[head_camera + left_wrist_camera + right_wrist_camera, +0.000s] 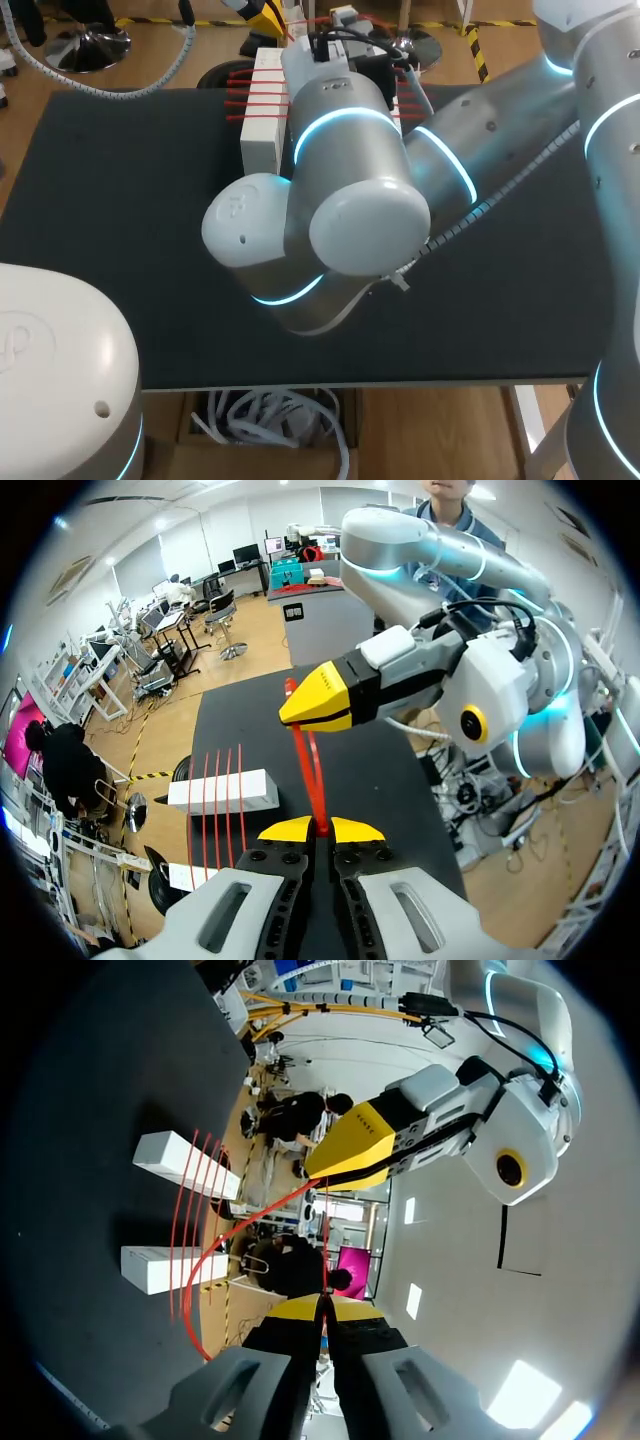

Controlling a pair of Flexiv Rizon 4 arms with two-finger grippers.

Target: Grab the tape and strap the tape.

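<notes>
A thin red tape (312, 770) runs taut between my two grippers. In the left wrist view my left gripper (320, 830) is shut on one end of it, and my right gripper (318, 698) ahead pinches the other end. The right wrist view has my right gripper (322, 1308) shut on the tape (250, 1222), with the left gripper (352, 1148) ahead. Several red strands (215, 785) lie across two white blocks (222, 791) (188, 876) on the black table. The head view shows one block (265, 115) at the far middle, beside the right arm (350, 190), and my left gripper's yellow fingers past it.
The black mat (120, 200) covers the table, bare to the left and right of the blocks. The right arm's elbow hangs over the middle. My left arm's base (50, 370) sits at the near left corner. Both blocks (185, 1165) (165, 1265) lie below the grippers.
</notes>
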